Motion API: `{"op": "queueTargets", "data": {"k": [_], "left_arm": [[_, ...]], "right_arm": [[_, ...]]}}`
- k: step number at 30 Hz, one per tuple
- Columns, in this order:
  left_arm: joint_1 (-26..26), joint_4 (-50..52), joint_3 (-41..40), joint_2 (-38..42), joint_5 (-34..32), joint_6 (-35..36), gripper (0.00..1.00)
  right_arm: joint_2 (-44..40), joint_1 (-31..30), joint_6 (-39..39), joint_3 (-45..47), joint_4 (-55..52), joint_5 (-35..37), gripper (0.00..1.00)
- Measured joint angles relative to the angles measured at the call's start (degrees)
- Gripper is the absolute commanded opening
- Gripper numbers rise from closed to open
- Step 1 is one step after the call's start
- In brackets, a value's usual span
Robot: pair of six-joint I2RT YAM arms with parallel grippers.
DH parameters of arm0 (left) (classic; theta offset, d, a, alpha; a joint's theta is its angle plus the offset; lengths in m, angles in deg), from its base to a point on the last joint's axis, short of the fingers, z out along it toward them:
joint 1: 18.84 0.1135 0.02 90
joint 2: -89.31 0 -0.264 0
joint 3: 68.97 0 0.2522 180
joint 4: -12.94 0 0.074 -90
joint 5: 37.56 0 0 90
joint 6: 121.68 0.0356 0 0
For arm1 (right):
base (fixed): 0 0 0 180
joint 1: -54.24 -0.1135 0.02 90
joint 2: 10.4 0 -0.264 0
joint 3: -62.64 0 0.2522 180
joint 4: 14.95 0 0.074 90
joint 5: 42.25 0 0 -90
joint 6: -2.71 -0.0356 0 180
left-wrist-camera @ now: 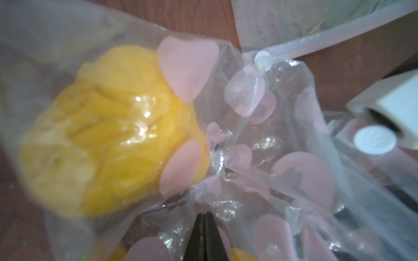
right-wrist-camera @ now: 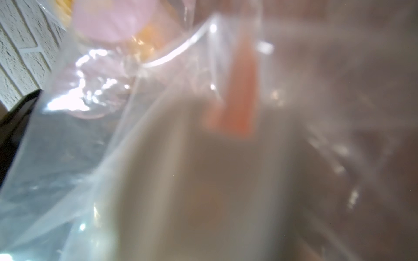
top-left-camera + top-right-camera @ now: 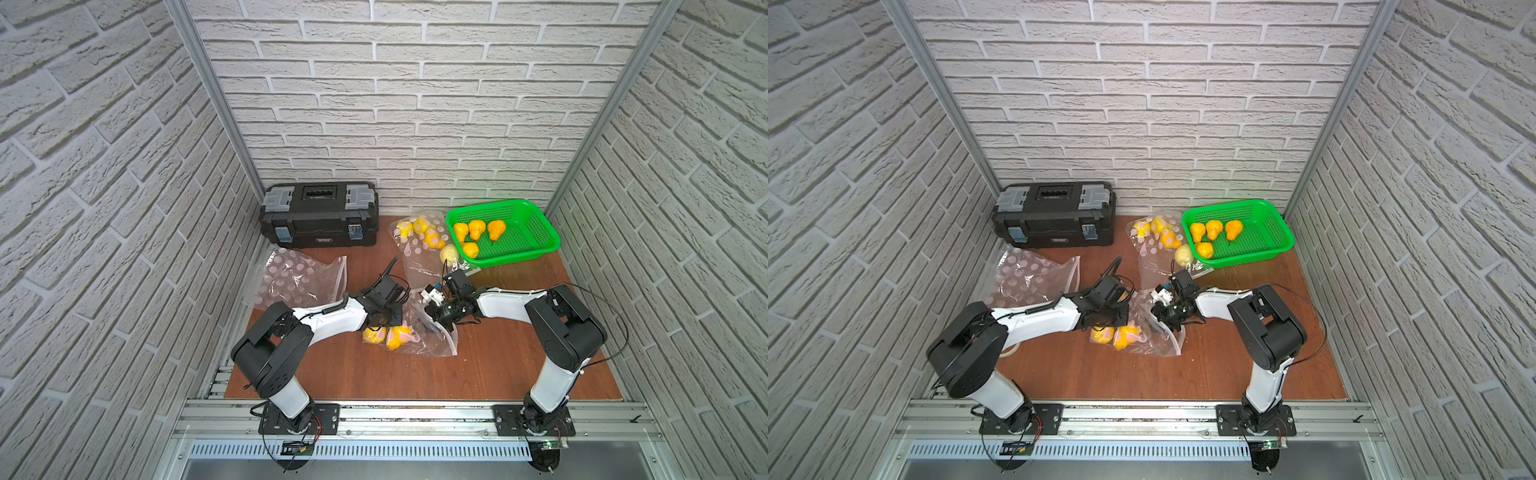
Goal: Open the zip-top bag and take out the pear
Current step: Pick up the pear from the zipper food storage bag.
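Observation:
A clear zip-top bag (image 3: pixel 434 338) (image 3: pixel 1160 338) with pink dots lies mid-table in both top views. Two yellow pears (image 3: pixel 374 335) (image 3: pixel 1126 336) sit in its left end. My left gripper (image 3: pixel 392 323) (image 3: pixel 1121 318) reaches down onto the bag just above the pears. In the left wrist view its black fingers (image 1: pixel 204 214) are pressed together with bunched bag film (image 1: pixel 260 146) at their tips, beside a pear (image 1: pixel 113 131). My right gripper (image 3: pixel 432 311) (image 3: pixel 1158 313) is at the bag's right part. Blurred plastic (image 2: pixel 158 135) fills the right wrist view and hides the jaws.
A green basket (image 3: pixel 538 243) at the back right holds several pears. Another dotted bag of pears (image 3: pixel 419 237) and a pale fruit (image 3: pixel 449 252) lie beside it. A limp dotted bag (image 3: pixel 299 278) lies left, and a black toolbox (image 3: pixel 320 214) stands at the back wall.

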Motion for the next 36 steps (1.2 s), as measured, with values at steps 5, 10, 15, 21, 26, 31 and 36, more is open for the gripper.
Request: {"op": "queueTargets", "data": {"k": [5, 10, 15, 21, 26, 31, 36], "left_arm": [[-0.42, 6.08, -0.90, 8.15, -3.13, -0.46, 0.26], [-1.55, 13.73, 2.16, 15.80, -3.72, -3.58, 0.20], [-6.21, 18.45, 2.01, 17.92, -3.17, -10.64, 0.12], [-10.10, 18.67, -2.58, 15.30, -2.60, -18.93, 0.06], [-9.97, 18.60, -4.09, 11.32, -4.17, -21.40, 0.05], [-8.48, 16.65, -4.09, 9.92, -5.68, -21.57, 0.09], [-4.87, 13.49, -4.68, 7.28, -5.84, -19.50, 0.11]], "right_arm": [[0.13, 0.13, -2.71, 1.33, 3.28, 0.68, 0.27], [0.13, 1.38, -4.94, 2.60, 5.31, 2.80, 0.26], [0.13, 3.58, -5.53, 3.45, 5.62, 4.59, 0.25], [0.13, 4.57, -5.46, 3.45, 5.77, 4.85, 0.25], [0.13, 4.57, -4.83, 3.43, 5.66, 4.61, 0.25], [0.13, 4.59, -4.46, 3.43, 5.62, 3.96, 0.27], [0.13, 4.17, -3.48, 3.43, 5.77, 1.84, 0.34]]}}
